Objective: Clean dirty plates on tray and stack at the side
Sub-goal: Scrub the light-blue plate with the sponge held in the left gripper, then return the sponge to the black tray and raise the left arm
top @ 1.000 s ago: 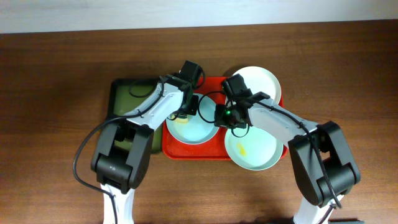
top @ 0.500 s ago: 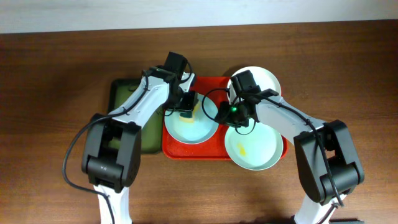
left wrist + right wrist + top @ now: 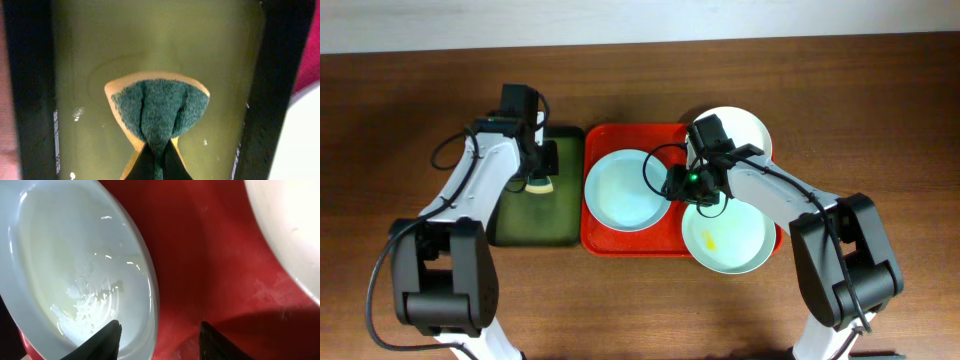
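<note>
we count three plates, all on the red tray (image 3: 620, 135), which lies in the middle of the bench (image 3: 400, 100). the pale blue plate (image 3: 625, 190) lies flat in the tray's left half. the white plate (image 3: 745, 128) sits at the tray's far right corner, overhanging the rim toward the bench's far edge. the pale green plate (image 3: 730, 240) sits at the near right corner, overhanging the rim toward the near edge, and bears one yellow smear (image 3: 708, 240).

the right gripper (image 3: 159, 332) is low at the blue plate's right rim, jaws parted and holding nothing. one finger hangs over the plate's glossy inside, the other over bare red tray, with the rim between them; we cannot tell whether either touches.

we count two trays: the dark green tray (image 3: 525, 225) lies just beside the red one, toward the bench's left edge. over its far half the left gripper (image 3: 157, 162) is pinched tight on the one sponge (image 3: 157, 112), its green scouring face up and yellow foam showing at the edge.
</note>
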`<action>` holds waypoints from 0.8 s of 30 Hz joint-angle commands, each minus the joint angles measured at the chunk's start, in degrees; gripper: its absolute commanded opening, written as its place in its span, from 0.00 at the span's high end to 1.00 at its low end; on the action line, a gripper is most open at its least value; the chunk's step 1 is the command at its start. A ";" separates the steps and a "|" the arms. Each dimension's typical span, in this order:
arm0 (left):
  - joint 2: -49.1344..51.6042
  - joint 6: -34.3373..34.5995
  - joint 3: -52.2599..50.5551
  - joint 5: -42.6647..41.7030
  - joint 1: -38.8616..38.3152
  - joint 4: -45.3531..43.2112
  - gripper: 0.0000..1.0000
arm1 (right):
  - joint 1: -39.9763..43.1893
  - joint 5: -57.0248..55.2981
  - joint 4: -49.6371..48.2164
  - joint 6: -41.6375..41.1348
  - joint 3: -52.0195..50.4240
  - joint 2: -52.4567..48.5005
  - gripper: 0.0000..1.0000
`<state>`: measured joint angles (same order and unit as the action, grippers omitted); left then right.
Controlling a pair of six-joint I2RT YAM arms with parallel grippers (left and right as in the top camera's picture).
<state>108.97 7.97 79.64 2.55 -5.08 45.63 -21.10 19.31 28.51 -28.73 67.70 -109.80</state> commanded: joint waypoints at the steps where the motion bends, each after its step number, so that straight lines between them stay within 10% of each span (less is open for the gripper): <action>1: -0.55 0.48 -5.18 3.34 0.15 -4.68 1.00 | -0.33 -0.94 0.00 0.04 0.70 -0.20 0.48; 4: -0.55 0.48 -8.31 3.32 0.15 -7.76 0.98 | -0.33 -0.96 -0.02 0.04 0.70 -0.20 0.49; 7: -0.59 0.50 -8.09 3.19 0.15 -7.63 0.48 | -0.33 -0.96 0.00 0.02 0.70 -0.20 0.48; 11: -8.22 4.17 3.89 1.44 1.77 -1.42 0.34 | -0.33 -1.92 0.02 0.04 0.70 -0.20 0.49; 13: -14.69 4.17 7.58 1.70 2.71 -2.75 0.04 | -0.33 -2.49 0.24 0.04 0.59 -0.20 0.48; 24: -17.73 4.15 7.58 9.94 9.27 -6.91 0.01 | -3.08 -8.66 -0.07 2.82 0.09 -0.20 0.54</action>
<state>91.13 11.79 87.22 10.55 0.25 40.14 -22.96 13.56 28.58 -26.39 67.68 -109.80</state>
